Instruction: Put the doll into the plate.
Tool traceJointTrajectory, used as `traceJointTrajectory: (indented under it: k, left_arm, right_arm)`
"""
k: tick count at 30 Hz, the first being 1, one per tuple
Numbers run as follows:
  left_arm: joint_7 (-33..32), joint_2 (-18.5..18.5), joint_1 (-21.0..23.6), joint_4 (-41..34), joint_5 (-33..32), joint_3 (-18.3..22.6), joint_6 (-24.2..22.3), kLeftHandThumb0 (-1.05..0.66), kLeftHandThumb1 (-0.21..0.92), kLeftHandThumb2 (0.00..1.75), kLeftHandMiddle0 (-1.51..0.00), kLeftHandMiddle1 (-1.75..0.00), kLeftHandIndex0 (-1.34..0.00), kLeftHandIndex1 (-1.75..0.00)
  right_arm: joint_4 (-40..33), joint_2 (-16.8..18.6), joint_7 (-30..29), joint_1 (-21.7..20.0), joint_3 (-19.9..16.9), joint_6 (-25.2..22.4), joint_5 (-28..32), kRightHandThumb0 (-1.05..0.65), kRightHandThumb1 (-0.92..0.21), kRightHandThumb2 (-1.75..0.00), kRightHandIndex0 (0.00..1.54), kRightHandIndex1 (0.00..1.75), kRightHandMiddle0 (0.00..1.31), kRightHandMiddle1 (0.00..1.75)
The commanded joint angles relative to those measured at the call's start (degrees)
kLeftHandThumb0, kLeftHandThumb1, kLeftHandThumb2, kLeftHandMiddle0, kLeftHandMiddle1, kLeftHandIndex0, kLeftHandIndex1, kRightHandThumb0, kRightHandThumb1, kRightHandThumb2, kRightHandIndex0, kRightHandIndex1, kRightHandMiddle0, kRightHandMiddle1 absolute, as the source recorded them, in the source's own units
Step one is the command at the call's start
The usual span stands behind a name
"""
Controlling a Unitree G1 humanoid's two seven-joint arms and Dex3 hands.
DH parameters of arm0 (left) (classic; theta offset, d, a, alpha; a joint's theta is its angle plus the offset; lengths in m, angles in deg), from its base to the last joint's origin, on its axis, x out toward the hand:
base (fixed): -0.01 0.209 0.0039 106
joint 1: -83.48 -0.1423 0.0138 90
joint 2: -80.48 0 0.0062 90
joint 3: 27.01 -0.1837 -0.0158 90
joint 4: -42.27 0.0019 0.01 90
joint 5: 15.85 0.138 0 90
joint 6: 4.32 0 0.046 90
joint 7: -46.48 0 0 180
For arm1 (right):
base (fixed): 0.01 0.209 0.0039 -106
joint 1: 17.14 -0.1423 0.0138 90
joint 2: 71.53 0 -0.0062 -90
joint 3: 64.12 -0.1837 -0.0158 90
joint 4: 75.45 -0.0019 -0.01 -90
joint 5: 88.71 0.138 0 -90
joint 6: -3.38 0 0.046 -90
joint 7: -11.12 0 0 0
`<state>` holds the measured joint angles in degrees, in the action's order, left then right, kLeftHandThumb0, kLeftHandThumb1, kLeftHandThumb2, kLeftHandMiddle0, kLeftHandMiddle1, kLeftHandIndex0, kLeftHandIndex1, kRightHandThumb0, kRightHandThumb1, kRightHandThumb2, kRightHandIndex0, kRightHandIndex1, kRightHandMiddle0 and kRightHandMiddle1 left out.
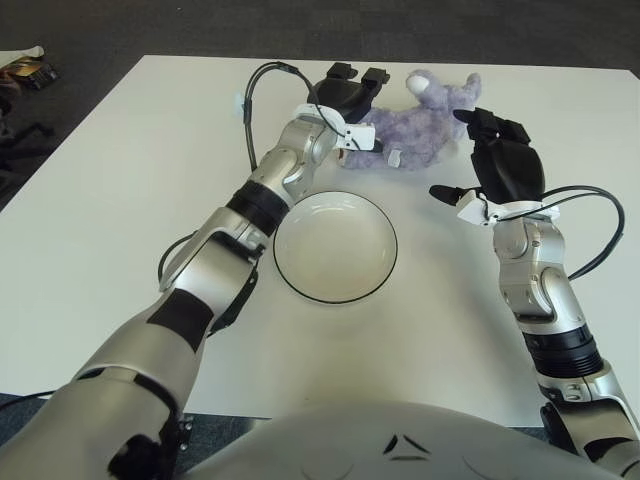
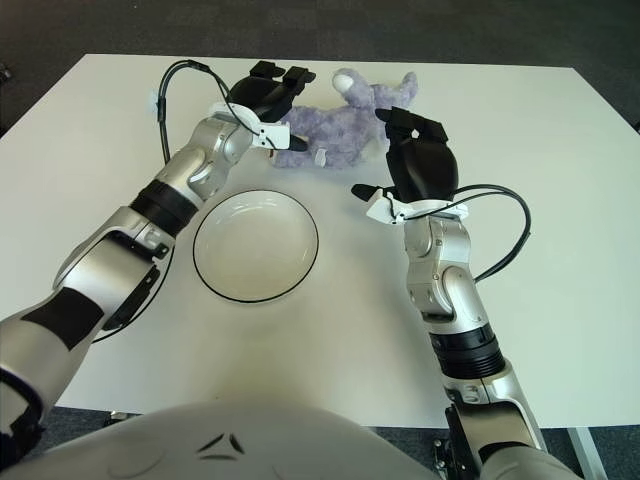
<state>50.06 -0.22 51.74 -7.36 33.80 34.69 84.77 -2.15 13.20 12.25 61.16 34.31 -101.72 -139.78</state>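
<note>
A: What does the white worktop carry?

B: Toward its far edge lies a purple plush doll, on its side, head at the right end. Nearer the robot sits a white plate with a thin dark rim. Nothing is in the plate; its bowl shows bare. The doll is well outside it, on the worktop beyond the rim.

A: And the hands?

B: The left robot hand is at the doll's left end, its dark fingers stretched over the plush. They are spread rather than curled, and I see no grip on the toy, though the palm looks to be touching it or just beside it. The right robot hand shows at the doll's right side, near the body, palm facing inward with fingers extended and the thumb sticking out to the left. It holds nothing.

A: Any writing?

B: A small white tag hangs from the doll's underside, but nothing on it can be read.
</note>
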Motion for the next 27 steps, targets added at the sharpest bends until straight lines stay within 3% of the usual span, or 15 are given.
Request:
traceJointTrajectory:
  k: [1,15,27]
  left_arm:
    - [-1.74,0.66,3.86,5.90,-0.30,-0.97,0.52,-1.01,0.92,0.21,0.00,-0.52,0.00,-0.40]
    - [-2.04,-0.20,8.67,14.84,1.01,-6.38,4.91,-1.03,0.92,0.28,0.00,-0.52,0.00,-0.42]
    - [-0.96,-0.07,10.86,19.25,0.39,-8.55,7.97,-0.93,0.89,0.19,0.00,-0.63,0.00,-0.68]
  right_arm:
    - [-1.37,-0.77,-0.62,1.03,-0.88,0.81,-0.21,-0.60,-0.40,-0.85,0.18,0.33,0.00,0.68]
    - [-2.40,-1.17,-2.56,2.22,-1.23,1.71,-1.31,-0.64,-0.42,-0.82,0.15,0.37,0.00,0.73]
    - [-2.86,-0.83,-4.75,3.11,-2.12,3.20,-0.56,-0.60,-0.35,-0.86,0.12,0.37,0.00,0.79]
